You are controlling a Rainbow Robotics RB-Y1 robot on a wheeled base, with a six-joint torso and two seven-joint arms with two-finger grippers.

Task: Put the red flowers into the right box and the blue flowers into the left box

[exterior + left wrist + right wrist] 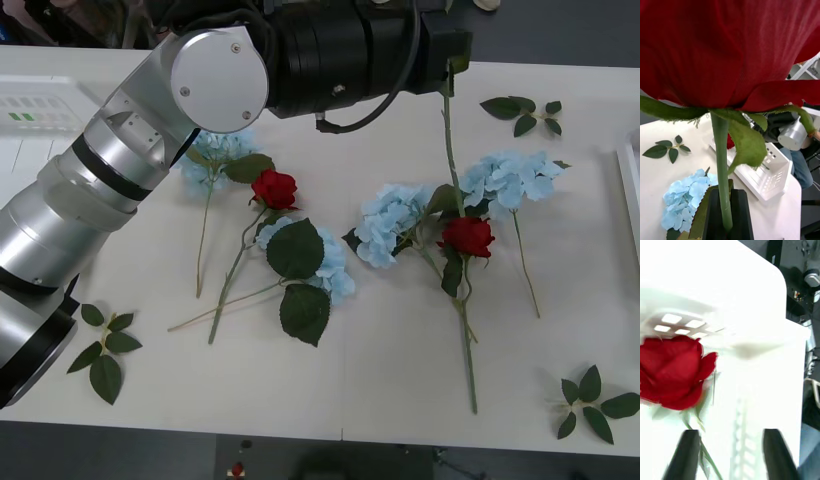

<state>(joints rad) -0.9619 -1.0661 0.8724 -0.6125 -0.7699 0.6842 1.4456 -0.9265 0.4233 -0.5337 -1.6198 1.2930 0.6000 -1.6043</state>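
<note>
Left gripper (pixel 727 213) clamps a red rose (pixel 730 48) by its stem, lifted over the table (pixel 400 380); right gripper (pixel 730 453) spread wide above a rose (pixel 673 371) lying in the white box (pixel 752 296); two roses, four blue flowers (pixel 390 222) left to sort

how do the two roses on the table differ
The left rose is apart from the blue heads; its stem slants down-left. The right rose sits between two hydrangeas and its stem runs nearly straight toward the table's near edge. Both are deep red and lie flat, ungripped.
</note>
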